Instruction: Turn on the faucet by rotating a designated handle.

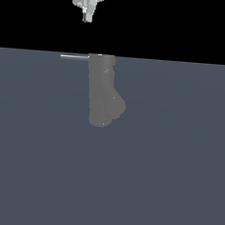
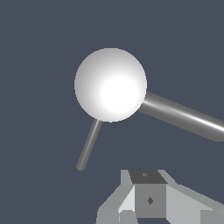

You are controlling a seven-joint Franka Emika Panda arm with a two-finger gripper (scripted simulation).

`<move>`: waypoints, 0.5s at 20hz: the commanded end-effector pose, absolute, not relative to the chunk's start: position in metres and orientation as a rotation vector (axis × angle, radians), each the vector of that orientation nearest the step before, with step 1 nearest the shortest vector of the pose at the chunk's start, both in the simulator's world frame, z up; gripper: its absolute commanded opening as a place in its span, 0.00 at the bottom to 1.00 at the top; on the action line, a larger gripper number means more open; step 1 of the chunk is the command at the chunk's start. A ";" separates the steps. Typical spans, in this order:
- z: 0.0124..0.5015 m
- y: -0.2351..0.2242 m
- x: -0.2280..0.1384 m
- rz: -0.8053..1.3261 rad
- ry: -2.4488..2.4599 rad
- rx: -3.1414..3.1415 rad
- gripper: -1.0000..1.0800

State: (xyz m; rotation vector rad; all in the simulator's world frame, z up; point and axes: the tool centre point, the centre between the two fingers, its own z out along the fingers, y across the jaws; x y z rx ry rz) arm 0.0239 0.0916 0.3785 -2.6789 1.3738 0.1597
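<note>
handle (image 1: 74,57): thin rod projecting from top of faucet (image 1: 103,89) toward exterior view's left | untouched | gripper (image 1: 88,13): well above, apart, fingers look pressed together, empty | step: approach | advice: descend beside rod's outer end, push sideways for leverage.

There is one faucet (image 1: 101,87), with one handle (image 1: 74,57) and one spout (image 1: 116,104). One pincer (image 1: 87,18) is in view.

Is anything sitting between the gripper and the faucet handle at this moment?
No. In the exterior view the stretch between the gripper and the handle is bare.
</note>
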 end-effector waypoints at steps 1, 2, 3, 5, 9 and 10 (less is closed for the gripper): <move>0.364 0.103 0.037 0.154 1.460 -2.653 0.00; 0.358 0.108 0.042 0.150 1.494 -2.643 0.00; 0.352 0.113 0.047 0.145 1.527 -2.633 0.00; 0.339 0.122 0.056 0.133 1.593 -2.613 0.00; 0.316 0.142 0.072 0.100 1.714 -2.572 0.00; 0.311 0.146 0.076 0.091 1.739 -2.562 0.00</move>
